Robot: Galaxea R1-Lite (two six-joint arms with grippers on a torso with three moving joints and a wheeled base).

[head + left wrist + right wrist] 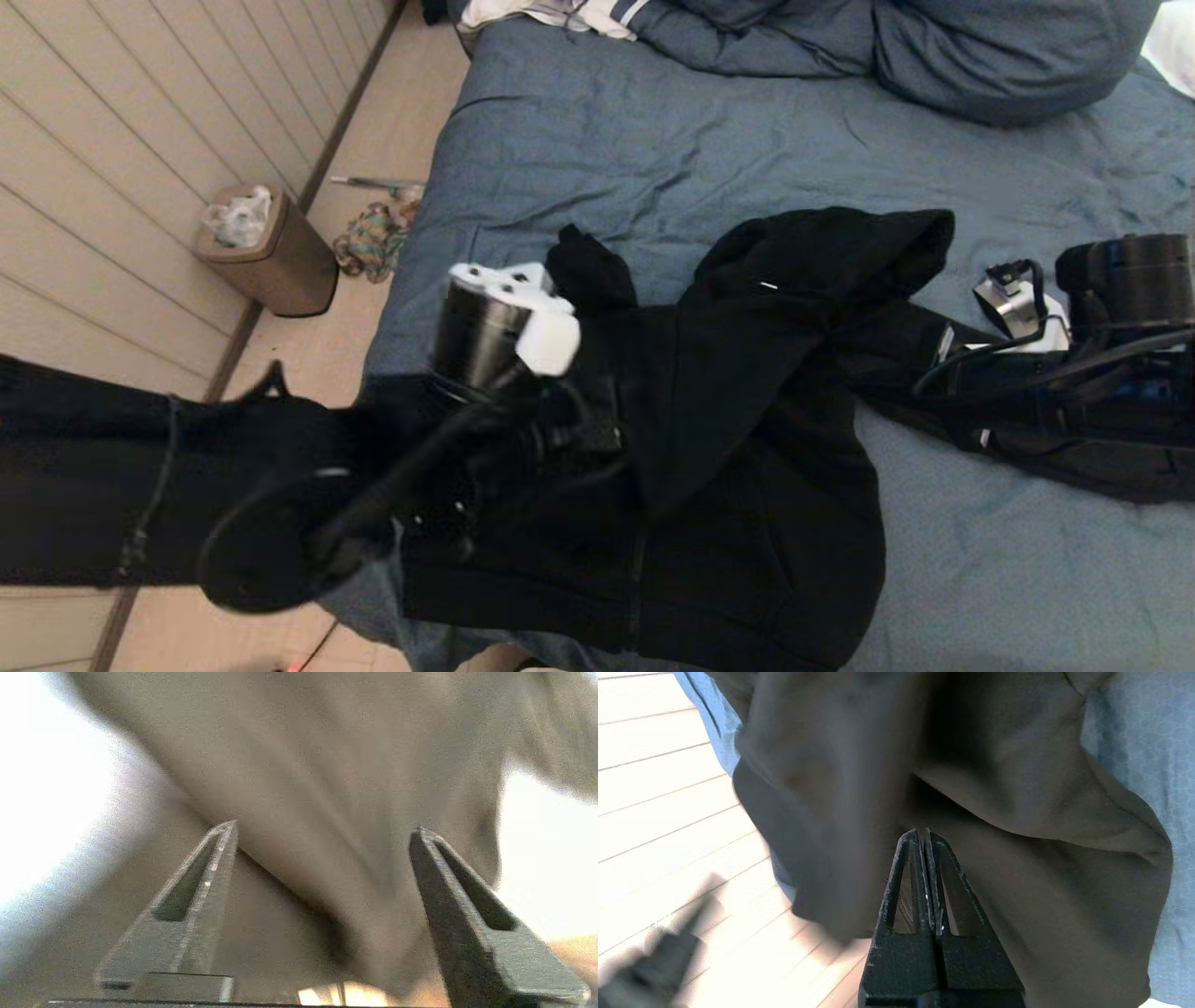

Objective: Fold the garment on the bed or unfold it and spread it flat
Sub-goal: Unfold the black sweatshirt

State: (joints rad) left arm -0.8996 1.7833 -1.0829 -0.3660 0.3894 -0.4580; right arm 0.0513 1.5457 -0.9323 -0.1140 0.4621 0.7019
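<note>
Black thick-fabric hooded zip sweatshirt point(747, 439) lies bunched on the near-left part of the wide slate-blue duvet-covered bed point(607, 131), hood flopped toward the pillows, lower body reaching the near bed edge, one sleeve trailing right under the right arm. Left hand point(322, 830) sits over the garment's left side near the bed edge, fingers point(205, 882) spread wide with fabric in front of them but nothing pinched. Right hand point(923, 835) is closed tight, tips pressed together just over dark cloth; no fabric seen between them, so likely empty. Judged step: left hand going for a fresh grip on the left edge or sleeve to pull it out flat. To do it well: come down on a single layer at the cuff or hem rib, not the thick heap; close fully before lifting; drag outward low and slow so the zipper front doesn't twist. Risk: cloth slides off the bed edge toward the floor.
</note>
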